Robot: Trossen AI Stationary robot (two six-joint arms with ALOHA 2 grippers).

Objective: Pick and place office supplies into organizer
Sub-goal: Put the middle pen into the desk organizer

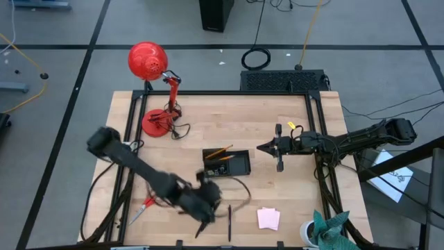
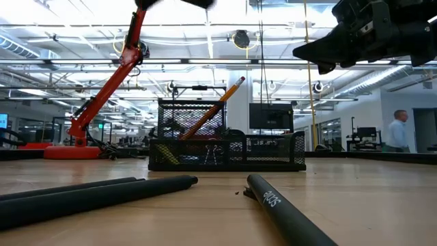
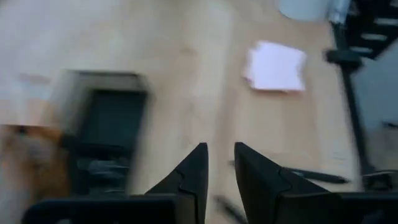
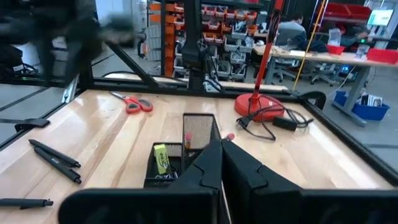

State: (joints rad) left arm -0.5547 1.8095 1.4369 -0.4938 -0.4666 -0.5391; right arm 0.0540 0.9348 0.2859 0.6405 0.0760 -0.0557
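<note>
The black mesh organizer (image 1: 227, 164) stands at mid table, with orange pencils (image 1: 218, 151) leaning in its tall compartment (image 2: 218, 106) and a yellow-green piece (image 4: 161, 157) in a low one. Red-handled scissors (image 1: 142, 208) lie near the table's left near corner. A dark pen (image 1: 229, 221) and the pink sticky-note pad (image 1: 268, 218) lie near the near edge. My left gripper (image 3: 221, 163) hovers above the table near the organizer's near side, blurred, slightly open and empty. My right gripper (image 4: 221, 155) hangs right of the organizer, shut and empty, pointing at it.
A red desk lamp (image 1: 157, 123) stands at the far left, its cord (image 1: 182, 130) trailing beside the base. More dark pens (image 4: 56, 160) lie by the near edge (image 2: 102, 191). A white cup with teal cloth (image 1: 325, 229) sits at the near right corner.
</note>
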